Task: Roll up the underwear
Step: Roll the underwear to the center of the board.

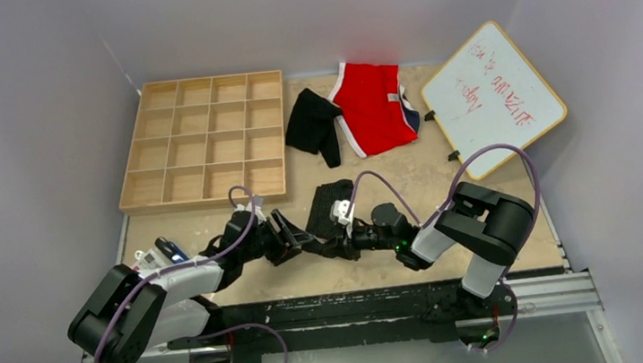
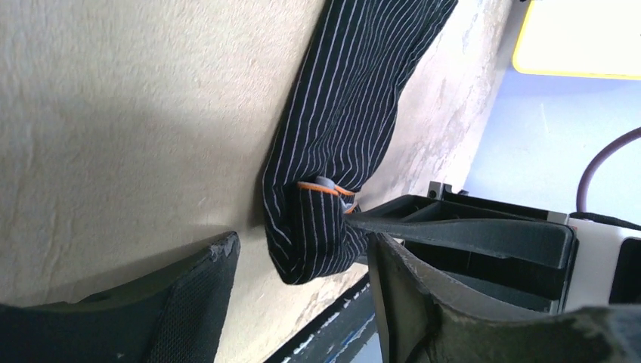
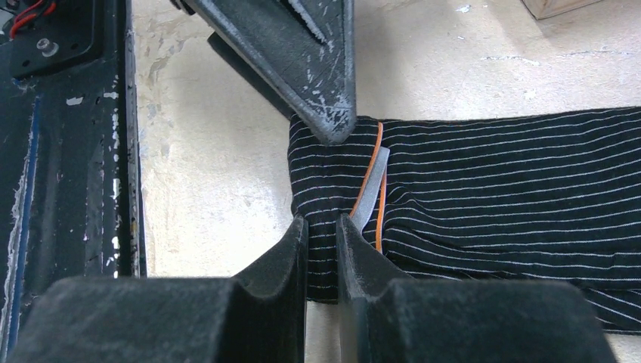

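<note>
**Operator:** Report the right tool.

**Technician:** The right tool [image 3: 321, 227] is pressed together, pinching the folded near end of the black striped underwear [image 3: 491, 181], a soft fabric garment with fine white lines. An orange-and-grey label [image 3: 370, 189] shows at the fold, just beside the pinch.

**Operator:** Report the left tool.

**Technician:** The left tool [image 2: 302, 246] stands spread and pinches nothing. The folded end lies between its fingers. In the right wrist view, the tip of one left finger [image 3: 317, 76] meets the fabric edge on the side opposite the right tool.

**Operator:** Where is the garment?

**Technician:** It lies flat on the beige bench [image 1: 407, 172], near the front edge and between the two arms. From the tools it extends toward the rear.

**Operator:** What lies farther back?

**Technician:** The plain black underwear [image 1: 314, 126] lies crumpled against the red briefs with white trim [image 1: 373, 106]. To the left is the light wooden grid tray [image 1: 203, 200]. To the right is a tilted, yellow-framed whiteboard [image 1: 491, 96] with red writing.
</note>
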`<move>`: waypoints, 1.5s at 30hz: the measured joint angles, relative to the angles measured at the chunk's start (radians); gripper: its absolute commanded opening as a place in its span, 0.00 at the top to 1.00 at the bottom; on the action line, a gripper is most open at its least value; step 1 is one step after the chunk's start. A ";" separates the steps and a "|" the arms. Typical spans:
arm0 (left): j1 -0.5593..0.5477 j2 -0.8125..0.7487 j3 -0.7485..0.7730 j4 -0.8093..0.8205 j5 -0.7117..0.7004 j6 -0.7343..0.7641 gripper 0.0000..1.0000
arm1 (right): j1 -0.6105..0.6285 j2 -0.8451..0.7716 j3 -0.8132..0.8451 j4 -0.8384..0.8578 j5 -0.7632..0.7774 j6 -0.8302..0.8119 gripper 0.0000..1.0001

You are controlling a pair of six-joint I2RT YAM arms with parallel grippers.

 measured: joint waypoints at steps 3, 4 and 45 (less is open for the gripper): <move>-0.004 0.008 -0.034 0.060 0.008 -0.056 0.38 | 0.000 0.009 0.001 0.013 -0.001 0.003 0.85; -0.004 0.022 -0.042 0.090 0.013 -0.075 0.40 | 0.000 0.011 0.001 0.016 -0.001 0.005 0.85; -0.013 0.077 0.108 -0.203 0.007 -0.121 1.00 | 0.419 -0.039 0.119 -0.282 0.670 -0.681 0.57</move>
